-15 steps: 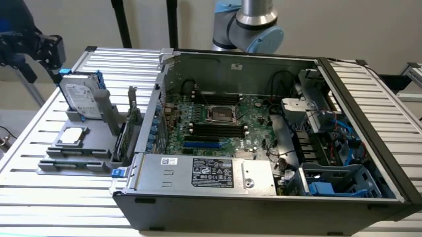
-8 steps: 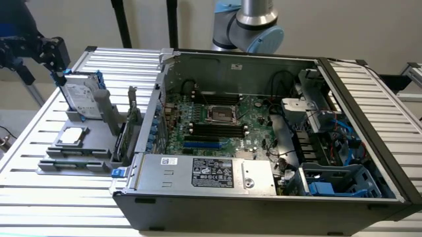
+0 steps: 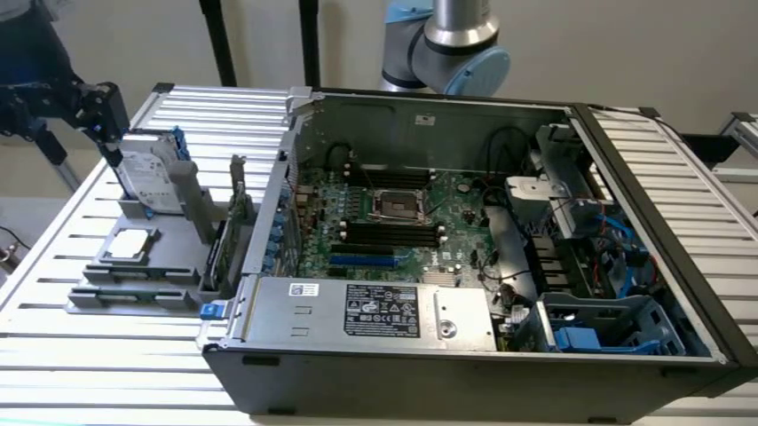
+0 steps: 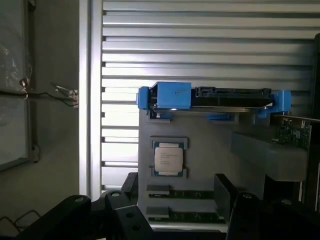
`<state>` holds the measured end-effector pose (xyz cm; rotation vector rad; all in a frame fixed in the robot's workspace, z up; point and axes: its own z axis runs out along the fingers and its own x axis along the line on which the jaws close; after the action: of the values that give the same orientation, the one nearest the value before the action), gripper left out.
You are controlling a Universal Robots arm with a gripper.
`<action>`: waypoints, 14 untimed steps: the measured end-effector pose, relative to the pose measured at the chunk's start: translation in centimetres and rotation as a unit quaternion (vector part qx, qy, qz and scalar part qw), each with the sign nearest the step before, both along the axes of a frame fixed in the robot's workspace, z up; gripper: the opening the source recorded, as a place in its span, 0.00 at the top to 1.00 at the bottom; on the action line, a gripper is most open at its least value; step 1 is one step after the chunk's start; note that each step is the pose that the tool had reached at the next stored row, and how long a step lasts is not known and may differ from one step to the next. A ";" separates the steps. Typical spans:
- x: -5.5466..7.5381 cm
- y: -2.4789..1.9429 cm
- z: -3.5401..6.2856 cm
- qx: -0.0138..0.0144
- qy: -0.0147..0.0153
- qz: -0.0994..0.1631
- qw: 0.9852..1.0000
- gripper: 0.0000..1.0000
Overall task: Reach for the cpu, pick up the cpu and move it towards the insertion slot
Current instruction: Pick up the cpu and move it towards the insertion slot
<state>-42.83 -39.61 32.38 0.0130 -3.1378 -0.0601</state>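
Gripper (image 4: 176,186) released, empty. Cpu (image 4: 168,159), 8 o'clock of insertion slot (image 3: 399,204), judged light, rigid, fragile; opposite edges to be gripped.

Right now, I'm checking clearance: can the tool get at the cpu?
Probably yes. The cpu lies face-up and uncovered on the grey holder, the tool hangs above it, and the upright hard drive stands apart.

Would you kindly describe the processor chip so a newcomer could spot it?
To the exterior view's left of the open computer case, a grey tray sits on the slatted table. The chip lies flat in it, between the upright hard drive and long memory sticks: the only small silvery square.
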 end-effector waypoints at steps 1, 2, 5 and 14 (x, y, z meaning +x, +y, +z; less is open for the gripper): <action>0.0 -0.08 -0.17 0.000 0.000 0.000 1.000 0.29; 0.0 -0.15 -0.35 0.000 0.000 0.000 1.000 0.29; 0.0 -0.38 -0.90 0.000 0.000 -0.001 1.000 0.29; 0.0 -1.07 -2.55 0.000 0.000 -0.002 1.000 0.29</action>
<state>-42.83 -40.67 29.83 0.0071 -3.1380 -0.0601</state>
